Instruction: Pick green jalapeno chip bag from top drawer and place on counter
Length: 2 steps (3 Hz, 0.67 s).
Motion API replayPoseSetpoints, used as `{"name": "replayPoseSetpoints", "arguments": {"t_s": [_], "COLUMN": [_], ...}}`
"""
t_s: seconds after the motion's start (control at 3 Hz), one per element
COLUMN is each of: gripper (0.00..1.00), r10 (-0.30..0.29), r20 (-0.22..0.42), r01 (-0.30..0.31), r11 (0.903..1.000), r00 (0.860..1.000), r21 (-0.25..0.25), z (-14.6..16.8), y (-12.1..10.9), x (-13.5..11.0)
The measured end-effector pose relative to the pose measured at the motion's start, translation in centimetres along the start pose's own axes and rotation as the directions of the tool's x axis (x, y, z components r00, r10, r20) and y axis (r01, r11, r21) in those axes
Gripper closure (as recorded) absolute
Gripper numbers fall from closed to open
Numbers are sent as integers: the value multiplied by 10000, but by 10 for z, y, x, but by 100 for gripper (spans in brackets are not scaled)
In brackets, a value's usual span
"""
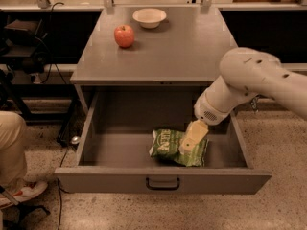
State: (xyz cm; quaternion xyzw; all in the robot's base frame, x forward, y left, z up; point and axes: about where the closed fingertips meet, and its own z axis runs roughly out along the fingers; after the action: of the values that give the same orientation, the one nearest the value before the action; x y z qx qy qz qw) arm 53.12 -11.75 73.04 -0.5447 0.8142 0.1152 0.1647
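The top drawer (163,178) is pulled out below the grey counter (158,51). The green jalapeno chip bag (168,146) lies flat on the drawer floor, right of centre, near the front. My gripper (188,145) hangs down from the white arm (249,83) into the drawer, and its cream-coloured tip rests over the right part of the bag.
A red apple (124,35) and a white bowl (149,17) sit on the far part of the counter. A person's leg (12,150) and shoe are at the left on the speckled floor. Cables and dark equipment (29,47) stand at the left.
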Motion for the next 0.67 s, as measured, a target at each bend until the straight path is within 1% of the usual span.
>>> {"name": "replayPoseSetpoints", "arguments": {"t_s": [0.33,0.67], "gripper": [0,0], "r10": [153,142], "r20": [456,502], "r01": [-146,-127], "r11": [9998,9995], "r00": [9988,9986], "r21": [-159,-298], "z": [54,84], "y": [-5,0], "x": [-13,-20]}}
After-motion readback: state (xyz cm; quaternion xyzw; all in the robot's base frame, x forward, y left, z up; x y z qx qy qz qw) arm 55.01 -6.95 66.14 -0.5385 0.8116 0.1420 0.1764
